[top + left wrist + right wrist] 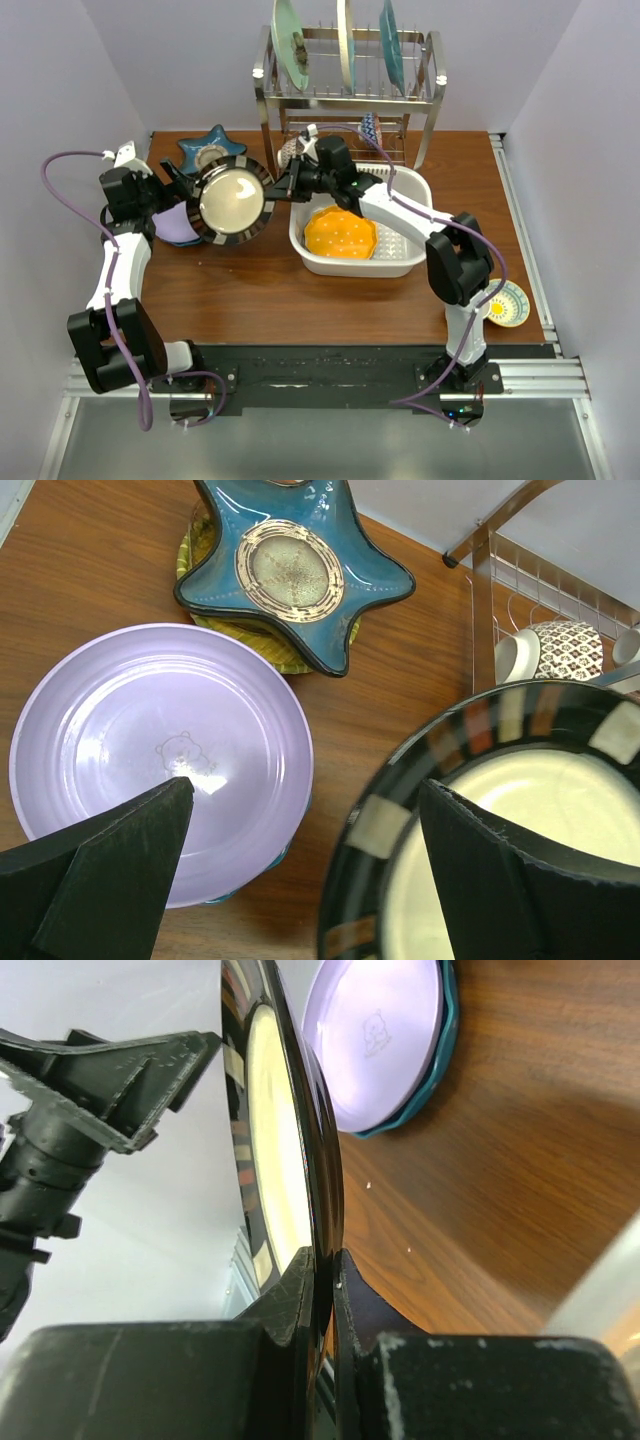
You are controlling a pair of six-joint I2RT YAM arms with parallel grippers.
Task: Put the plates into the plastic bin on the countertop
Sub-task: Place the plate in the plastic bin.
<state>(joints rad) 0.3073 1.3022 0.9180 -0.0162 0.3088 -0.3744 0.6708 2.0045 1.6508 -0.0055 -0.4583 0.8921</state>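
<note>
Broadly, the countertop (pixel 250 300) spreads reddish-brown under everything, with the wire rack (pixel 350 97) at its far edge and the plastic bin (pixel 385 265) just in front of that, right of centre. We see one orange dotted plate (pixel 340 233) lying flat inside the bin already. Left of the bin, lifted clear of the wood, is the black-rimmed plate (pixel 232 200) with a cream centre; it is held roughly level, face up, and the right wrist view shows it almost edge-on. On the counter's left side a lavender plate (pixel 160 750) rests on a teal-rimmed plate (pixel 447 1050), and a star-shaped plate (pixel 290 570) sits on a yellow plate (pixel 265 652) further back. The right gripper (pixel 325 1265) pinches the black-rimmed plate's rim, jaws nearly together on the thin edge. The left gripper (pixel 305 800) is spread wide at the plate's opposite side, holding nothing; whether a finger touches the rim we cannot tell. We judge the coming move turns on this: the bin lies to the right of the held plate, on the right arm's own side, so that arm is better placed to carry it across and lay it flat, while the left arm is nearer the lavender plate.
</note>
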